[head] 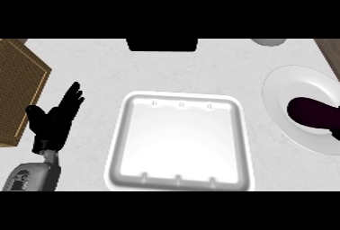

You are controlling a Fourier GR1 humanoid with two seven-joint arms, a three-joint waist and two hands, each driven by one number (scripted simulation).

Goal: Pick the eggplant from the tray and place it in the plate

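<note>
Looking at the tray (181, 140) as ref: it sits mid-counter, white, nothing in it. Eggplant (312, 113), dark purple, is well right of the tray, over the white plate (282, 90) at the frame's right edge; part of it runs out of view, so can't tell whether it's seated. Right hand only just in view, so can't tell whether it's grasping the eggplant or has let go; a dark bit at the edge just below the eggplant is part of the hand. Left hand (56, 119) is left of the tray, fingers straight and pointing up, released, holding nothing, just resting. Wooden board (20, 90) further left of the tray, dark block (162, 44) beyond the tray's far edge, grey round thing (269, 42) up-right of it, partly cut off. Judgement: place step looks basically done or at the release stage, tray already cleared. To do this well: make sure the eggplant rests on the plate's flat centre, not propped on the rim, before opening; open fingers fully, then lift straight up and away from the plate so nothing drags it back toward the tray. Keep the left hand parked, no need for it.
</note>
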